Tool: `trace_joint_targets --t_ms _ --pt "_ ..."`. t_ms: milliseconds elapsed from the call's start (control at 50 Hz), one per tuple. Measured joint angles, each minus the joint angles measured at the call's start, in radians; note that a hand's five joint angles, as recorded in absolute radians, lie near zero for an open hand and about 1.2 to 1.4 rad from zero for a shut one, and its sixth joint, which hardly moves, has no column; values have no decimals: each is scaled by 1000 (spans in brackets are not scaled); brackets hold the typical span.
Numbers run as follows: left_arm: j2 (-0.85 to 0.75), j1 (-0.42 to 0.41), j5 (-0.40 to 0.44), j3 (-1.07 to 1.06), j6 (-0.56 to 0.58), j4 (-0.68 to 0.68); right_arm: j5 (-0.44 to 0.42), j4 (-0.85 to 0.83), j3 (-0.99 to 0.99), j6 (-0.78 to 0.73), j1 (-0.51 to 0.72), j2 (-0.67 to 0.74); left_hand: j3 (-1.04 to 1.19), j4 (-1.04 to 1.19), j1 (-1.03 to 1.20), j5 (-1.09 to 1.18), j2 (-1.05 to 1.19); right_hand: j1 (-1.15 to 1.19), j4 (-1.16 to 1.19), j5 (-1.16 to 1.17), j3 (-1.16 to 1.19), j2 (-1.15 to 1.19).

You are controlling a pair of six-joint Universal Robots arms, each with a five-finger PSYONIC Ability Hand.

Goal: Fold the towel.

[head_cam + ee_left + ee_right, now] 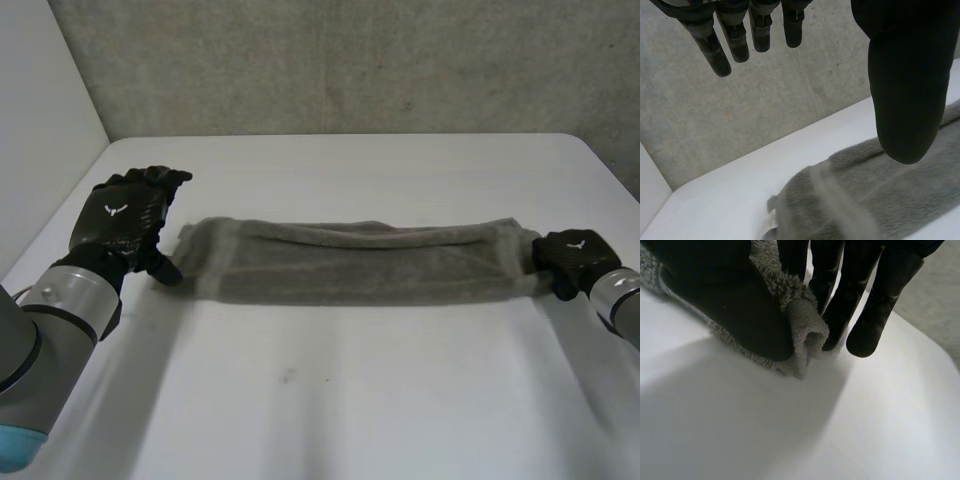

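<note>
The towel [350, 262] lies on the table [330, 410] as a long, narrow band running left to right, with its long edges doubled over toward the middle. From this layout, the lengthwise fold appears complete and the end-to-end fold not yet done.

The right hand [572, 255] is at the towel's right end. In the right wrist view, the thumb [725, 300] presses a bunched ridge of cloth against the fingers [875, 315], a pinch grasp on the end edge. The likely purpose is to secure that end so it can be carried across toward the left.

The left hand [125, 222] is just beside the towel's left end, at its near corner. In the left wrist view, its fingers [715, 50] are straight and set apart from its thumb [907, 90], holding nothing (released). The towel's end lies below the palm, under the thumb tip and not between thumb and fingers. Contact cannot be confirmed. This hand is probably waiting open while the right hand folds the towel.
</note>
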Motion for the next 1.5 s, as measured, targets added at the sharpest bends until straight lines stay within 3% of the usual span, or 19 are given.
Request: trace_joint_targets --t_ms 200,300,400,540,560,760,840,920,940,960,1000,1020,1040,1060,1260,1360,1500 --pt "10 3 0 -1 0 -1 229 4 -98 -121 -122 -11 0 0 0 0 -1 3 8 0 0 0" --pt "17 5 0 -2 -1 -1 257 33 -150 -232 -172 -42 0 0 0 0 -2 3 8 0 1 0" --pt "21 6 0 -2 -1 -1 260 45 -196 -257 -137 -86 0 0 0 0 -2 3 8 0 4 0" --pt "28 7 0 -5 -2 0 260 45 -276 -229 78 -146 0 0 0 0 -2 3 10 0 14 0" --pt "32 7 0 -7 -2 0 258 42 -302 -220 208 -149 0 0 0 0 -2 3 12 0 17 0" --pt "42 6 0 -14 -1 0 229 11 -331 -216 657 -22 0 0 0 0 -2 3 12 9 17 0" --pt "42 6 0 -14 0 0 202 0 -324 -219 777 73 0 0 0 0 -2 3 12 9 17 0" --pt "39 7 0 -13 0 0 188 0 -318 -221 823 127 -2 -2 0 -1 -3 3 12 9 17 0" --pt "37 6 0 -11 0 0 183 2 -315 -219 835 144 -2 -2 0 -1 -3 -5 -187 2 -153 -183" --pt "35 6 0 -9 1 0 181 3 -311 -216 839 150 -2 -2 0 -1 -3 -159 -347 -138 -313 -353" --pt "29 3 0 -1 1 1 179 5 -303 -203 839 140 -2 -2 0 0 -4 -507 -704 -489 -671 -700" --pt "29 3 0 -1 1 1 179 5 -303 -203 839 140 -2 -2 0 0 -4 -507 -704 -489 -671 -700" --pt "22 -3 0 12 1 4 181 5 -292 -168 823 105 -2 -2 0 -1 -4 -775 -1004 -814 -983 -1007" --pt "18 -5 0 18 1 5 181 6 -286 -150 812 88 -2 -2 0 -1 -4 -809 -1054 -869 -1021 -1038" --pt "-66 -86 -15 121 -3 17 186 24 -98 210 552 -174 -2 -2 0 -1 -4 -823 -1094 -909 -1072 -1065" --pt "-87 -137 -48 152 -2 17 180 37 27 253 422 -207 -2 -2 0 -1 -4 -823 -1094 -909 -1072 -1065" --pt "-99 -189 -80 170 0 17 161 39 157 202 287 -197 -2 -2 1 -1 -4 -823 -1092 -908 -1069 -1064"
